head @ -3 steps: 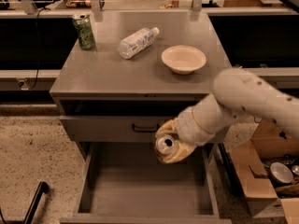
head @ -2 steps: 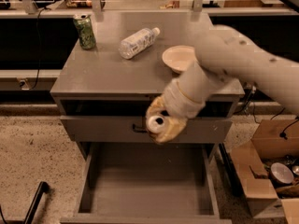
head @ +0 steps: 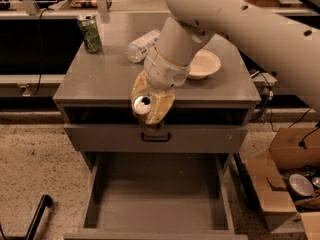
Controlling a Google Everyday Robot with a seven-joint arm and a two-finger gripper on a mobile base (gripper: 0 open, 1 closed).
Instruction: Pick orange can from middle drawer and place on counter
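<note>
My gripper [head: 150, 106] is shut on the orange can [head: 143, 106], whose silver top faces the camera. It holds the can in the air at the front edge of the counter [head: 105, 76], above the grey drawer front with a dark handle [head: 155, 137]. The middle drawer [head: 156, 199] stands pulled out below, with a bare grey floor. My large white arm reaches in from the upper right and covers part of the counter.
On the counter stand a green patterned can [head: 90, 33] at the back left, a lying plastic bottle [head: 141, 46] and a white bowl [head: 202, 64]. An open cardboard box [head: 280, 184] sits on the floor to the right.
My gripper has lifted the orange can from over the open drawer up and left to the counter's front edge. The arm now covers more of the counter.
</note>
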